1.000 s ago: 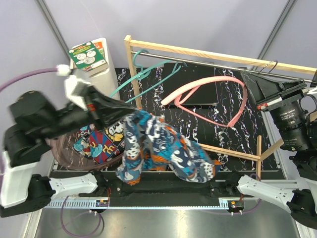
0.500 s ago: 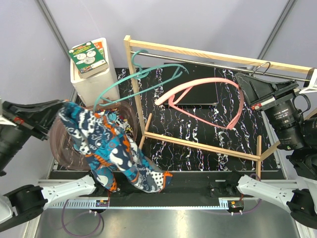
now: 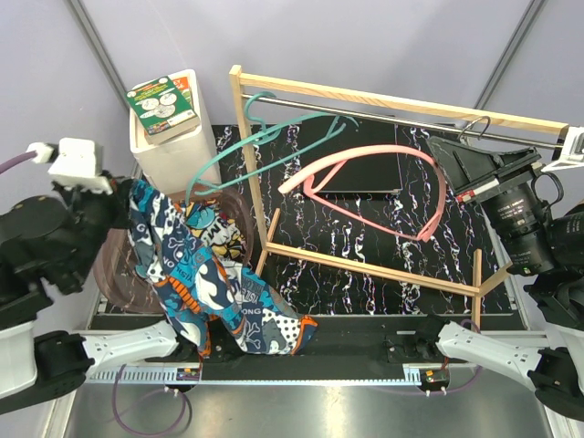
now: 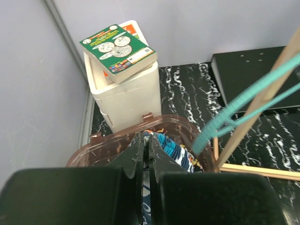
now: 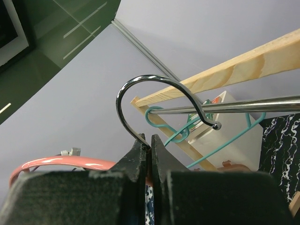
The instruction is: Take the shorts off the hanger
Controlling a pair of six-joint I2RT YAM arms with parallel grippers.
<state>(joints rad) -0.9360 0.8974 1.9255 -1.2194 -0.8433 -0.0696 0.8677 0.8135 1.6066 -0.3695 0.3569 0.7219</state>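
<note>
The left gripper (image 4: pixel 146 152) is pinched shut on the teal, orange and white shorts (image 3: pixel 214 287), which hang over the brown basket (image 3: pixel 103 265) at the worktop's left edge and trail to its near edge. Let go here, the loose tail could land outside the basket. The right gripper (image 5: pixel 146 143) is clamped on the thin metal hook (image 5: pixel 140 86) of the bare pink hanger (image 3: pixel 383 173), a slick hold that might twist and swing the hanger into the wooden rack (image 3: pixel 365 96).

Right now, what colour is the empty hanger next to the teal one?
The hanger is pink, clearest in the top view.
</note>
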